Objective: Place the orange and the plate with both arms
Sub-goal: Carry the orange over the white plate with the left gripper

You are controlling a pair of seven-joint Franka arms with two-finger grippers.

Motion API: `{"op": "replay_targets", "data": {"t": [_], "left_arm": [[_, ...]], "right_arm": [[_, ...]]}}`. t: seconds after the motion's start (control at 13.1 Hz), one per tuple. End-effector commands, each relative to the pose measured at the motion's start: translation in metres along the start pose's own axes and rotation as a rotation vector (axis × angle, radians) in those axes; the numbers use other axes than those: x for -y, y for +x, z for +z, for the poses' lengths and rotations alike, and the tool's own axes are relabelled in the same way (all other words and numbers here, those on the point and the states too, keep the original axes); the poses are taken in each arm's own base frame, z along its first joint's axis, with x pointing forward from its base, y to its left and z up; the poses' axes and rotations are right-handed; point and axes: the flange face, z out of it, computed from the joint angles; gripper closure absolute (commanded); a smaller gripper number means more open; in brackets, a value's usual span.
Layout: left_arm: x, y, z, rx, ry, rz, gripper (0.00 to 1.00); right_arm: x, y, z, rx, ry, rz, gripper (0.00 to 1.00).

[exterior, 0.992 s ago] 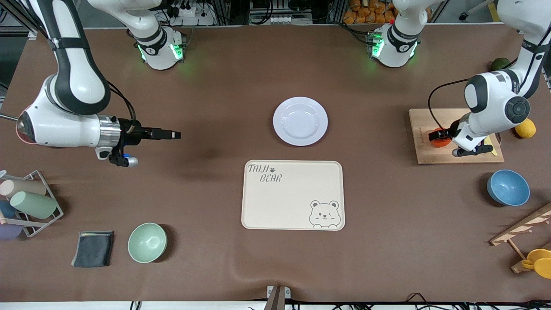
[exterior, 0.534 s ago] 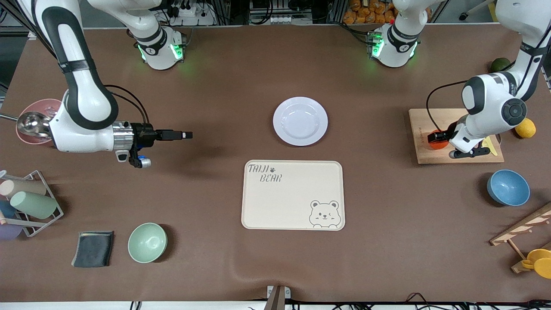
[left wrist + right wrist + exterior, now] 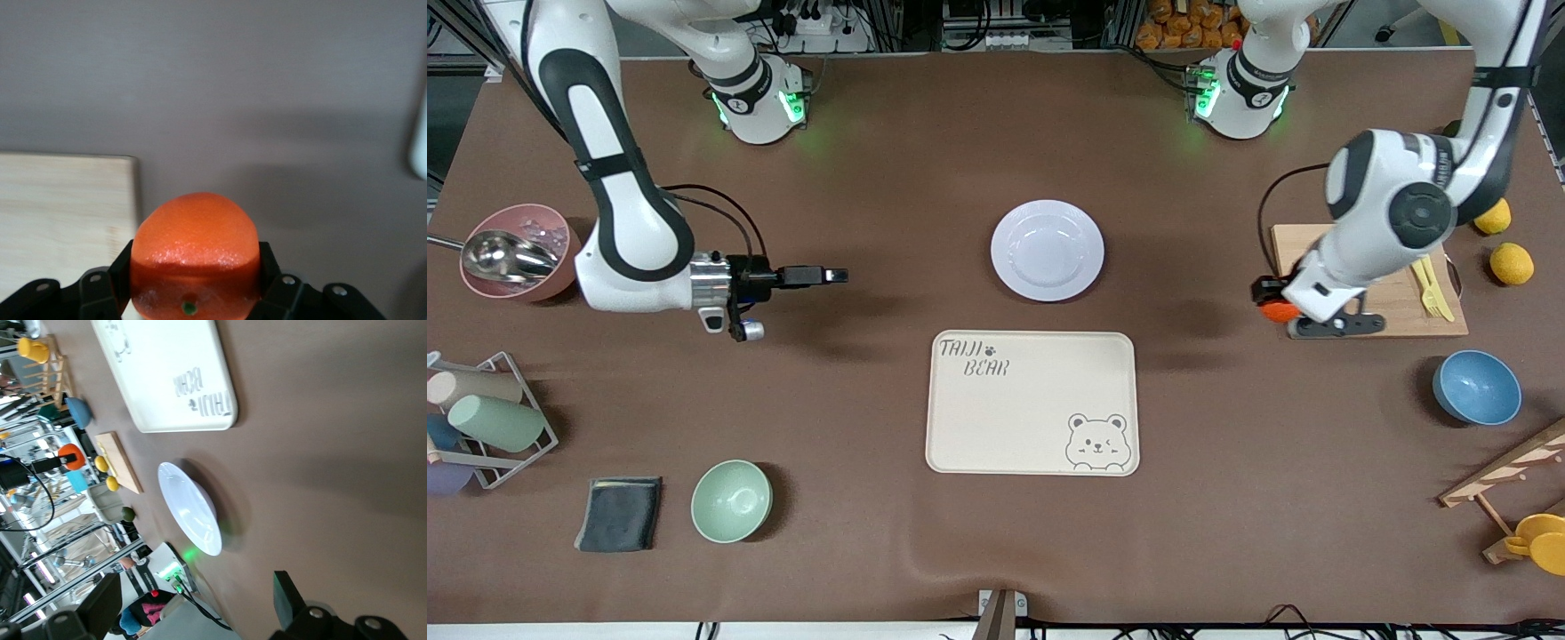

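Observation:
The orange [image 3: 1279,311] [image 3: 195,247] is a glossy red-orange ball gripped between the black fingers of my left gripper [image 3: 1272,300] [image 3: 195,270]. It hangs over the cutting board's [image 3: 1405,307] edge on the plate's side. The pale lavender-white plate [image 3: 1047,250] [image 3: 190,510] lies on the table at the middle, just farther from the front camera than the cream bear tray [image 3: 1032,403]. My right gripper [image 3: 836,275] [image 3: 197,600] is open with nothing between its fingers. It points at the plate, over bare table toward the right arm's end.
Two lemons [image 3: 1512,263] and two yellow utensils [image 3: 1432,284] are by or on the board. A blue bowl [image 3: 1476,387], green bowl [image 3: 731,500], pink bowl with ladle [image 3: 516,253], cup rack [image 3: 480,418] and dark cloth [image 3: 618,513] ring the table.
My left gripper shut on the orange and carried it off the board's middle toward the plate's side. My right gripper moved closer to the plate.

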Motion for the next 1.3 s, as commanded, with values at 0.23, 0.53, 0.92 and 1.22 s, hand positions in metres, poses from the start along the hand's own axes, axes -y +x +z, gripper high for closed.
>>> {"op": "replay_targets", "data": {"t": [0.23, 0.53, 0.92, 1.22], "left_arm": [[-0.142, -0.047, -0.002, 0.044, -0.054, -0.179, 1.00], [-0.237, -0.105, 0.022, 0.078, -0.074, -0.266, 1.00], [-0.316, -0.145, 0.070, 0.123, -0.060, -0.349, 1.00], [-0.331, -0.146, 0.119, 0.082, -0.022, -0.396, 1.00]], "right_arm": [[0.014, -0.011, 0.053, -0.059, 0.043, -0.025, 0.00], [-0.016, -0.011, 0.097, -0.084, 0.128, -0.078, 0.00], [-0.017, -0.019, 0.138, -0.099, 0.134, -0.050, 0.00], [-0.019, -0.022, 0.152, -0.112, 0.116, -0.039, 0.00]]}}
